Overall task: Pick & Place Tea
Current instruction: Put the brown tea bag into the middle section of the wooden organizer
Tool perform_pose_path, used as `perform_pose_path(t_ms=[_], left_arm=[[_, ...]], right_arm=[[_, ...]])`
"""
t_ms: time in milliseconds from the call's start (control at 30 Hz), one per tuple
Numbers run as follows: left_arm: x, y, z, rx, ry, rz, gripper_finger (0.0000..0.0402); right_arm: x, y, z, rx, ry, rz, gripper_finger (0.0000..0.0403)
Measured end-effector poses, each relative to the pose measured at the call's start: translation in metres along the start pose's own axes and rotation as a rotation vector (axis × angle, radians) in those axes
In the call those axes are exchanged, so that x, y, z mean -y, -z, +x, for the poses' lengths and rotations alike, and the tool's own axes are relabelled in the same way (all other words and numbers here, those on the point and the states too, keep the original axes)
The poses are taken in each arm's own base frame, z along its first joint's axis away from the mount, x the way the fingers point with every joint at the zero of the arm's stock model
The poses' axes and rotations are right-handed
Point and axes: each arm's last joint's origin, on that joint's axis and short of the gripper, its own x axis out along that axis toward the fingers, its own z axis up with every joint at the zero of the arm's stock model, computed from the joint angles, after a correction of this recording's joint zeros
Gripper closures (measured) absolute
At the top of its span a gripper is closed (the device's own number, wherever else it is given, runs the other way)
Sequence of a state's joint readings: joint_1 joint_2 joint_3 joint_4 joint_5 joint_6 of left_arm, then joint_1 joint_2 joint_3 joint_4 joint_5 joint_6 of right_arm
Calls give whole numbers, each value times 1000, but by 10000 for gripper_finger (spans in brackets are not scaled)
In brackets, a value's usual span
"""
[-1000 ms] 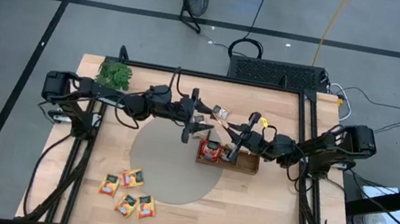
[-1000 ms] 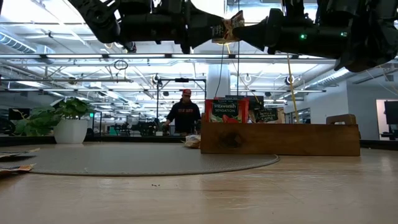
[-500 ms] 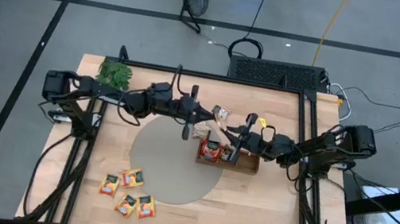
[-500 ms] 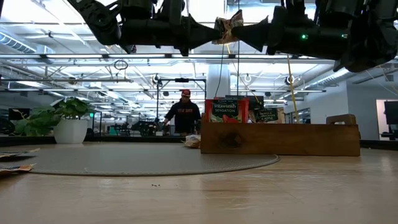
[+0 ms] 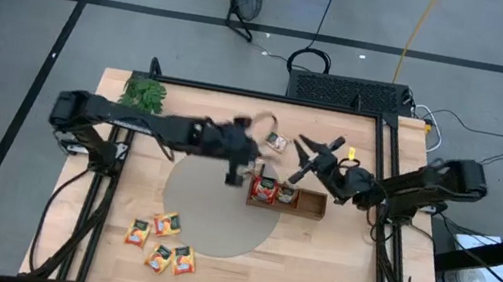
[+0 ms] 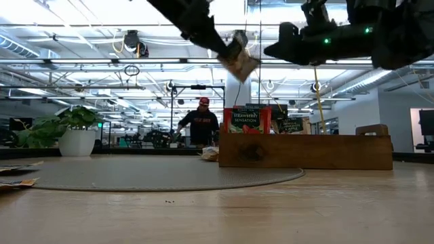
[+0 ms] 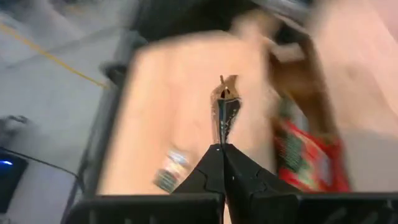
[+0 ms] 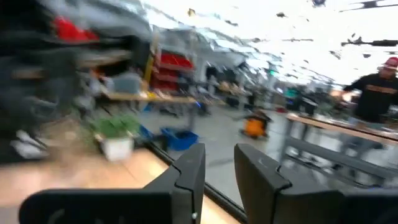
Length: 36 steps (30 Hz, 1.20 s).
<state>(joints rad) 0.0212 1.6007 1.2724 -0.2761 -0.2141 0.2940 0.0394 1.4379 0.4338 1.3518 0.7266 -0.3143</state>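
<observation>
Above the wooden compartment tray (image 5: pixel 287 198), just off its far-left corner, the left gripper (image 5: pixel 255 133) is clamped on a single tea sachet (image 5: pixel 277 142). The left wrist view shows the two dark fingers (image 7: pixel 214 163) pressed together on the sachet's lower edge, with the sachet (image 7: pixel 224 107) standing edge-on and running straight out from the fingertips. In the low view the same sachet (image 6: pixel 239 62) hangs tilted well clear of the tray (image 6: pixel 305 152), up and to the side of the red sachet (image 6: pixel 247 120) that already stands in it.

The relation that seems to matter for the placing — the tray's open compartments lie below the held sachet and a little toward the near, right side of it, with the tray's long axis running left to right across the table. Judging by this, the sachet would have to travel down and across, and its flat face would have to line up with a slot before release.

The right gripper (image 5: pixel 315 157) hovers above the tray's far edge, near its middle, with its fingers (image 8: pixel 186 171) apart and nothing between them; it is close to the tray but empty, so the left arm is the one placed to deliver.

Four orange-yellow sachets (image 5: pixel 160 243) lie on the table well apart from the tray, toward its near-left side.
</observation>
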Motion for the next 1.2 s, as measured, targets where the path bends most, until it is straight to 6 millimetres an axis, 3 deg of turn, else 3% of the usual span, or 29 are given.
perform_pose_path(t_ms=[200,400,767,967,1200], left_arm=[[50,-25,34,-104,143,102,401],[81,-38,72,-185,203,175,401],[79,-61,109,-284,98,135,401],[86,-46,124,-387,114,137,401],[85,-40,125,-431,112,109,401]], right_arm=[[21,-27,-11,-60,19,-36,333],[38,-40,-24,-115,5,7,337],[44,-35,-33,-210,-14,-20,339],[44,-36,-32,-206,-15,-16,339],[44,-37,-32,-200,-15,-11,343]])
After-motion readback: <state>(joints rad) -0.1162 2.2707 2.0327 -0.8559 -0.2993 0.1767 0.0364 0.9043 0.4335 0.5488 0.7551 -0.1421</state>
